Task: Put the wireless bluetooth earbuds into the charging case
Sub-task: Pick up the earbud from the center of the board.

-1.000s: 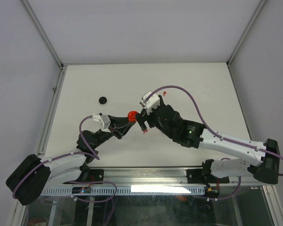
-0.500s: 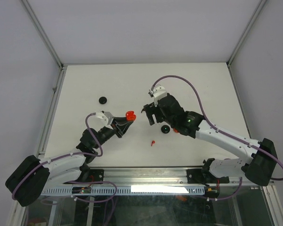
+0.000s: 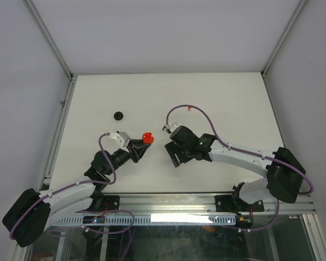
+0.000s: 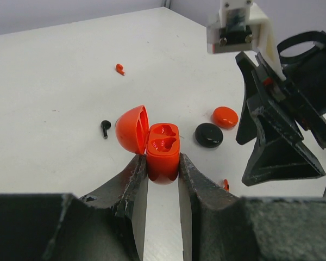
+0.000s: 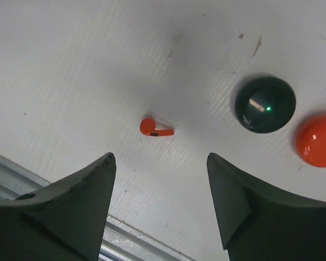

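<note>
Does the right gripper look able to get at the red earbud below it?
Probably yes. The right gripper is open, and the red earbud lies alone on the table just ahead of the gap between its fingers. The black disc and red disc sit off to one side, clear of it.

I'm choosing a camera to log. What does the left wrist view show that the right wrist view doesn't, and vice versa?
Only left wrist: the open red charging case clamped in the left fingers, and a black earbud. Only right wrist: the open right fingers framing a red earbud close up. Both: the black disc and red disc, side by side; probably that earbud too.
</note>
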`<state>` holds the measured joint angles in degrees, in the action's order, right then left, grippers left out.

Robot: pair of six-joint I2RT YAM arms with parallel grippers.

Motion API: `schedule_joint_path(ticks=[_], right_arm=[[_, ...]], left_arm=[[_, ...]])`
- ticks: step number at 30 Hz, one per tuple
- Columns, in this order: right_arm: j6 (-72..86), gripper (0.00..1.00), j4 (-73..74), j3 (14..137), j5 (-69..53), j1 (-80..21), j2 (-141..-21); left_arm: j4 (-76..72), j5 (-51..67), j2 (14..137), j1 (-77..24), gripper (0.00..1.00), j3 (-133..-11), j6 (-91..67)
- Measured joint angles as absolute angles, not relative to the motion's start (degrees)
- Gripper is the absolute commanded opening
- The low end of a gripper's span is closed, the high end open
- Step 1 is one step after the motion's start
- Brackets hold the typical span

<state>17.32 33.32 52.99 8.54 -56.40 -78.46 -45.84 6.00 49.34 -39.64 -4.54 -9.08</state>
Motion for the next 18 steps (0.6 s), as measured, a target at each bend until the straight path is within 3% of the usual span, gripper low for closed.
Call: schedule_joint_path(ticks=[9,18], right_arm=[[20.1,0.7,34.6,52.5,9.9,-59.9,-85.6],[11.2,0.61,33.3,52.6,9.0,-60.2,-89.8]], left_arm=[[-45.1,6.0,49.0,-39.6,0.0,-3.7,-7.4],[-44.8,4.0,47.1,-39.6,0.0,-2.3,-6.6]])
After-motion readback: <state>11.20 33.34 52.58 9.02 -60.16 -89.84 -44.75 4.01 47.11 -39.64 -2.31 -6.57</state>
